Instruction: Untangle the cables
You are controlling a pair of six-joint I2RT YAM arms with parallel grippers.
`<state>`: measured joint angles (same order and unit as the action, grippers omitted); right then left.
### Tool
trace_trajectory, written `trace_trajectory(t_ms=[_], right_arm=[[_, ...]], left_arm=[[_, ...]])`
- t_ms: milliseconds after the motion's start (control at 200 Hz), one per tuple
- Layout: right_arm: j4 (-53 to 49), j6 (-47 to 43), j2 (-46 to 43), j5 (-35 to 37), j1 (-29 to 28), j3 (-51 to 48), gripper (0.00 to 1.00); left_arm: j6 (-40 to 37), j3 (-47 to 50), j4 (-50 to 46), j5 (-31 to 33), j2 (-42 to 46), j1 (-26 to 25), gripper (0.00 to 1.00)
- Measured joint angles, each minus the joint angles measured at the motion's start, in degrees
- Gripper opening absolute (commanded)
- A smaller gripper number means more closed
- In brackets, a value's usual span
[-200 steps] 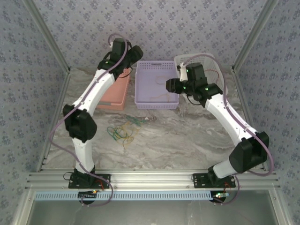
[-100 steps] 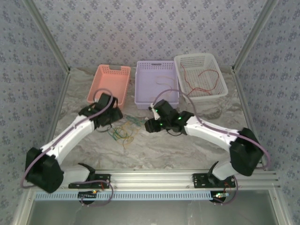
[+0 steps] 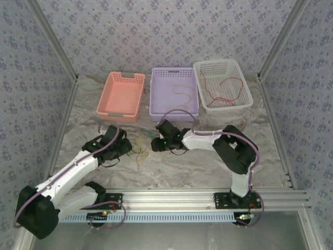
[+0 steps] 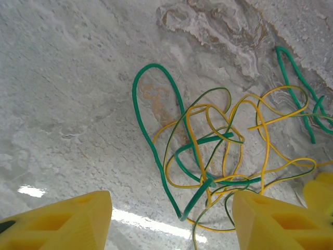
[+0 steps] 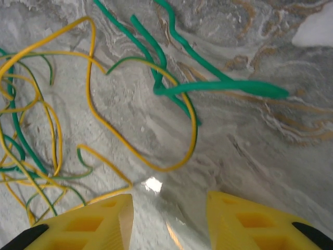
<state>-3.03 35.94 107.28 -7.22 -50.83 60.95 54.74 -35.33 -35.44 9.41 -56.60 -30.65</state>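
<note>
On the table at lower centre of the top view, flanking the green-and-yellow cables with left gripper and right gripper both released and empty; risks pinching several crossed strands together, tightening the knot.

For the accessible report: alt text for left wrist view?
A loose tangle of green and yellow cables lies on the marbled table; the left arm's two yellow fingers stand apart at the bottom edge, a green cable end between them, nothing gripped.
</note>
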Motion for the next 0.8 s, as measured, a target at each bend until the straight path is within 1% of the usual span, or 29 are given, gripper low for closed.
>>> trace_trajectory(t_ms=[160,230,315,385,420,460,525,560,595,635,710,799], right_arm=[[2.4,1.7,0.7,0.0,0.8,1.0,0.40],[3.7,2.4,1.0,0.0,1.2,1.1,0.37],[4.8,3.0,1.6,-0.1,1.8,1.1,0.31],[5.2,3.5,2.5,-0.2,2.3,1.5,0.22],[5.4,3.7,3.1,-0.3,2.5,1.8,0.16],[5.5,4.0,3.8,-0.3,2.6,2.1,0.11],[5.6,4.3,4.2,-0.1,2.6,2.2,0.00],[5.7,4.7,4.1,0.0,2.6,2.2,0.00],[5.6,4.3,4.0,0.3,2.5,2.2,0.00],[5.5,4.2,3.6,0.8,2.3,2.0,0.00],[4.8,3.7,1.4,2.0,2.1,0.8,0.00],[2.3,2.3,-4.0,3.6,2.1,-1.5,0.00]], left_arm=[[0.0,2.1,5.2,-1.5,-3.3,0.6,0.60],[0.2,3.1,8.0,-2.7,-4.7,1.4,0.57],[0.5,4.2,11.0,-3.6,-5.8,2.1,0.51],[0.7,4.8,13.5,-4.3,-7.0,2.3,0.43],[0.8,5.0,14.5,-4.5,-7.6,2.4,0.39],[0.7,5.2,15.8,-4.9,-8.4,2.5,0.34],[0.7,5.7,17.4,-5.1,-9.5,2.7,0.23],[0.5,5.8,18.1,-5.1,-10.0,2.9,0.16],[0.5,5.9,18.7,-4.9,-10.4,2.9,0.07],[0.2,5.9,19.3,-4.4,-10.7,3.0,0.00],[0.3,5.9,19.5,-3.1,-11.0,3.2,0.00],[0.4,5.9,19.5,-1.5,-11.0,4.0,0.00]])
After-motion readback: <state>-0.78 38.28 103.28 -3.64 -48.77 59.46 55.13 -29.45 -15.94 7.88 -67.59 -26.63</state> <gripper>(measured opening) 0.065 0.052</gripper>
